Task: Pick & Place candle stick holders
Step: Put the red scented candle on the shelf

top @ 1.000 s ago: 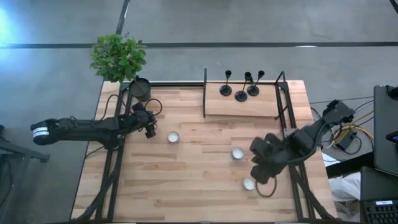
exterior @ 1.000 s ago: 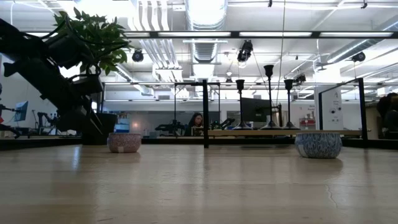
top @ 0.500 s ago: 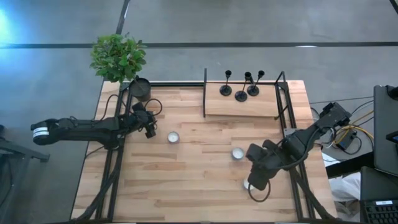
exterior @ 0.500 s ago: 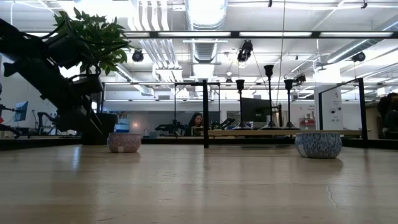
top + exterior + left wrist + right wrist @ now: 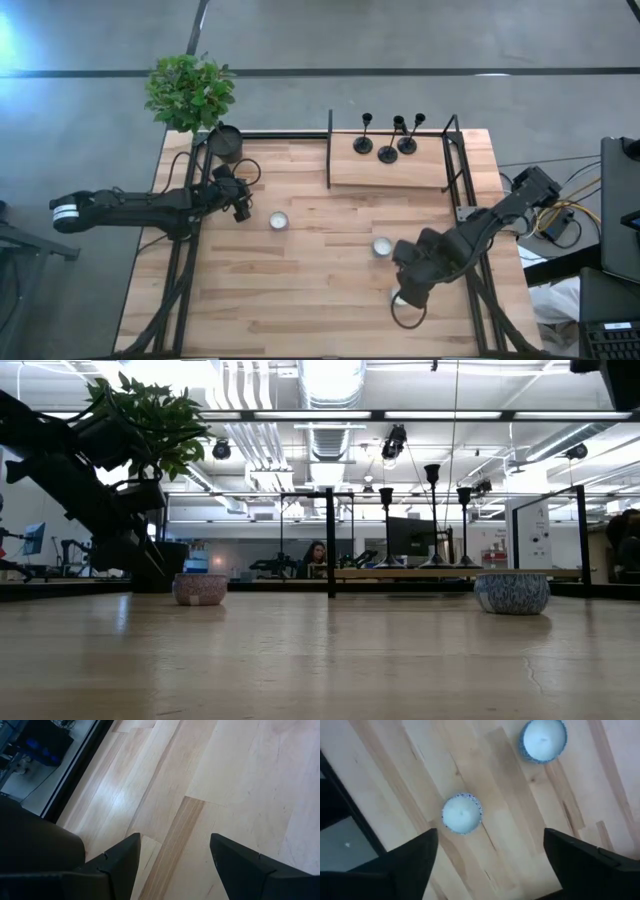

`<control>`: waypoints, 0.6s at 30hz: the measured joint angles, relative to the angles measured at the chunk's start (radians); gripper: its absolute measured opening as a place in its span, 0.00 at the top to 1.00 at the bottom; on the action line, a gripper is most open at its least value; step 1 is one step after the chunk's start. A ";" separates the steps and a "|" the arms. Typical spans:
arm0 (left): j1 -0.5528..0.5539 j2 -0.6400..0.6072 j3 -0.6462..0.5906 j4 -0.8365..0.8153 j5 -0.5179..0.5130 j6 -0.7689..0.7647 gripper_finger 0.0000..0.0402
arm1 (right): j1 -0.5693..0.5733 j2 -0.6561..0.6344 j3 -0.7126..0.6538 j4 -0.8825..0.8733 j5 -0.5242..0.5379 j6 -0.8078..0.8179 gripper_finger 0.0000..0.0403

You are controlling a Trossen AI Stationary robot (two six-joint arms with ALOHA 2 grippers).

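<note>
Near edge first: we see the right gripper (image 5: 403,297) at about 5 o'clock on the table (image 5: 300,300), fingers spread wide with nothing held, over a small white candle cup (image 5: 462,813) — a second cup (image 5: 381,246) sits just beyond. Another cup (image 5: 279,220) lies mid-table. At 9 o'clock the left gripper (image 5: 240,208) hangs open and empty over bare wood. Farthest, at 1 o'clock, three candle stick holders (image 5: 387,141) stand upright, close together on a raised shelf (image 5: 390,172) — potted plant (image 5: 190,93) at 11.
</note>
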 joint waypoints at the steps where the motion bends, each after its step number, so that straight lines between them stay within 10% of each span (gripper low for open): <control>1: 0.000 0.000 0.000 0.000 0.000 0.000 0.39 | 0.000 0.006 -0.004 0.001 0.000 -0.001 0.11; 18: 0.000 0.000 0.000 0.000 0.000 0.000 0.39 | 0.013 0.171 -0.022 0.105 -0.029 -0.126 0.09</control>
